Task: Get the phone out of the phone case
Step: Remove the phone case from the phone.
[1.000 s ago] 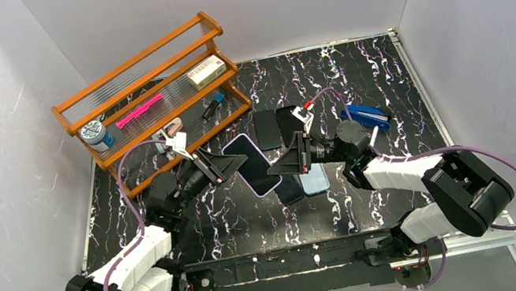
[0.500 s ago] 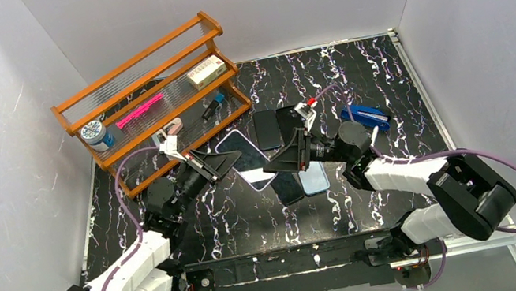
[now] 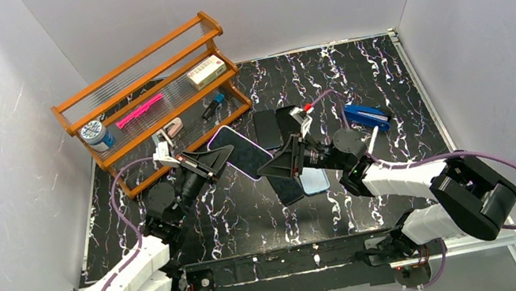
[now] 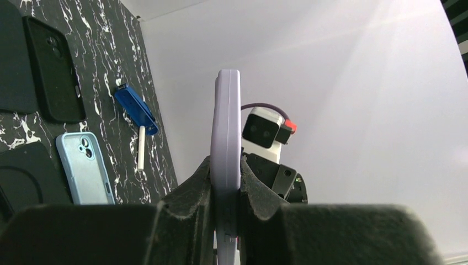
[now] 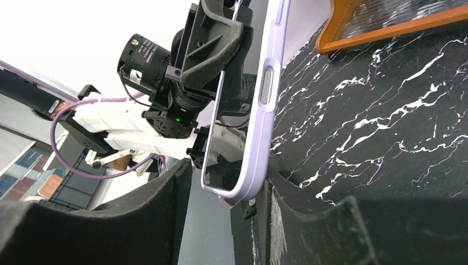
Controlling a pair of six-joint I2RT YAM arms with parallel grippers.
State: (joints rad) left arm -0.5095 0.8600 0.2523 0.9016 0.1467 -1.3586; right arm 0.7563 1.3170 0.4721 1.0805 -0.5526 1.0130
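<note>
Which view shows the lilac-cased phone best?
Right wrist: cased phone close up, lilac rim, side button and screen visible. Left wrist shows it edge-on between the left fingers. Top shows it whole but small.

A wooden rack (image 3: 136,60) is standing at the far left of the black marbled table (image 3: 354,72), carrying a pink pen (image 3: 139,110), a beige box (image 3: 206,70) and a white-lidded blue jar (image 3: 94,133). A blue stapler (image 3: 366,116) is lying towards the right, with a light blue case (image 3: 315,180) and black cases (image 3: 266,128) lying flat mid-table.
</note>
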